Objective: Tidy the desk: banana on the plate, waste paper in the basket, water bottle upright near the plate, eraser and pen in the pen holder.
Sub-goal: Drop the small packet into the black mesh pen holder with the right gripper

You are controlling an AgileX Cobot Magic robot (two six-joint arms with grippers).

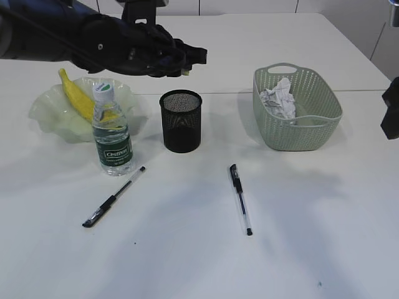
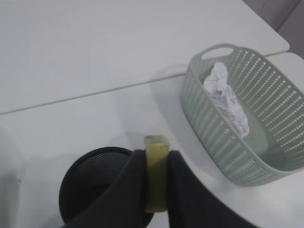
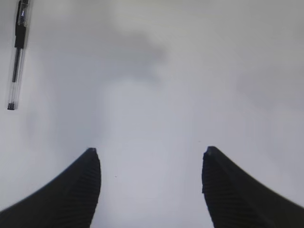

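My left gripper (image 2: 156, 153) is shut on a pale yellow eraser (image 2: 156, 180), hovering just above the black mesh pen holder (image 2: 92, 175), near its right rim. In the exterior view this gripper (image 1: 190, 62) hangs above and behind the pen holder (image 1: 181, 120). The banana (image 1: 75, 96) lies on the pale green plate (image 1: 47, 112). A water bottle (image 1: 112, 134) stands upright in front of the plate. Crumpled waste paper (image 1: 278, 99) sits in the green basket (image 1: 298, 109). Two pens (image 1: 114, 197) (image 1: 240, 198) lie on the table. My right gripper (image 3: 151, 154) is open over bare table, a pen (image 3: 18, 52) at its upper left.
The right arm (image 1: 391, 109) shows only at the right edge of the exterior view. A seam between two white tabletops runs behind the basket (image 2: 223, 142) and the pen holder. White table surface lies in front of the pens.
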